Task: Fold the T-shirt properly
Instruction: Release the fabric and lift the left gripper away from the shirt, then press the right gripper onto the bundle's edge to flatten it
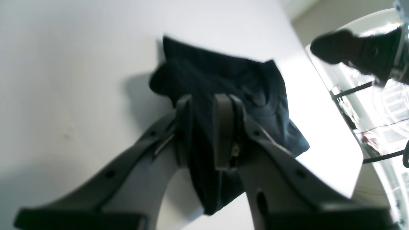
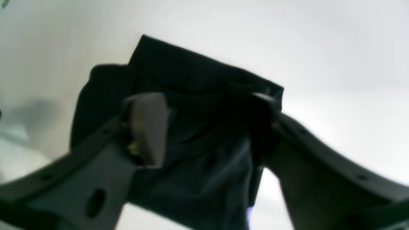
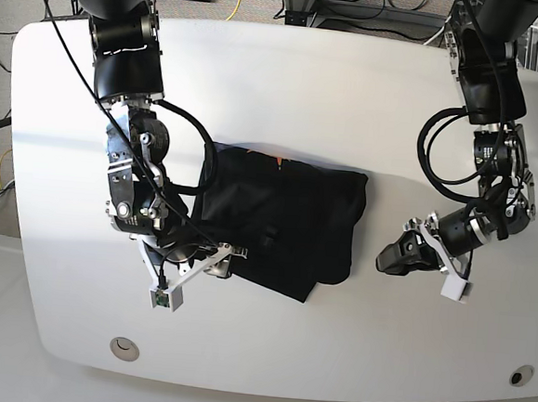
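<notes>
Shirt: plain black wrinkly fabric T-shirt (image 3: 276, 225) lies mid white table (image 3: 286, 100), folded into a rough, uneven rectangle; tidying probably left. Right gripper (image 3: 216, 257) spread open over its near edge, holding nothing. Left gripper (image 3: 397, 258) beside shirt, apart, empty; opening unclear.

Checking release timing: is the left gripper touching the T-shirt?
Apart. The base view shows bare table between the left gripper and the T-shirt.
</notes>
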Robot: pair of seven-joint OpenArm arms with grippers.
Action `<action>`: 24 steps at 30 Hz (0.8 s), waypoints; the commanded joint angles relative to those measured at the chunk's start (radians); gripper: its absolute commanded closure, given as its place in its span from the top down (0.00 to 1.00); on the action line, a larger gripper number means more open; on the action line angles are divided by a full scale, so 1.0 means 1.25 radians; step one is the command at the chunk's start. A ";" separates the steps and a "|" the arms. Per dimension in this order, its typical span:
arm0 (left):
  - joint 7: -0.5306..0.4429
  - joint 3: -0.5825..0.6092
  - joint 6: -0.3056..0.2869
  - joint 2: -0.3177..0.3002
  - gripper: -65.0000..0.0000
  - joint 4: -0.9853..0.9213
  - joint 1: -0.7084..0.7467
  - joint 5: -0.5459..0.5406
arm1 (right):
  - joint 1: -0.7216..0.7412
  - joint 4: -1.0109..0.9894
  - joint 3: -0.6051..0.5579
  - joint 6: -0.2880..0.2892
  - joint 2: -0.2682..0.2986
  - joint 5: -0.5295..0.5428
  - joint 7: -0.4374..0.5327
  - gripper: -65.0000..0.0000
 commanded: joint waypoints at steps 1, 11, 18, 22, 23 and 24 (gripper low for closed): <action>-0.009 -0.002 -0.005 -0.026 0.15 0.062 -0.002 -0.013 | -0.016 0.049 0.000 0.005 -0.010 0.004 -0.009 0.33; -0.064 -0.002 -0.005 -0.103 0.15 0.197 0.101 -0.013 | -0.087 0.074 -0.057 0.029 -0.042 -0.003 -0.039 0.01; -0.083 -0.002 -0.005 -0.134 0.15 0.253 0.163 -0.013 | -0.104 0.049 -0.082 0.029 -0.047 -0.004 -0.022 0.01; -0.084 -0.003 -0.005 -0.148 0.15 0.266 0.193 -0.013 | -0.107 -0.009 -0.082 0.031 -0.056 -0.004 -0.004 0.01; -0.084 -0.003 -0.005 -0.152 0.15 0.267 0.203 -0.013 | -0.107 -0.029 -0.082 0.030 -0.061 -0.004 0.001 0.01; -0.084 -0.003 -0.005 -0.155 0.15 0.269 0.209 -0.013 | -0.107 -0.043 -0.083 0.029 -0.063 -0.004 0.005 0.01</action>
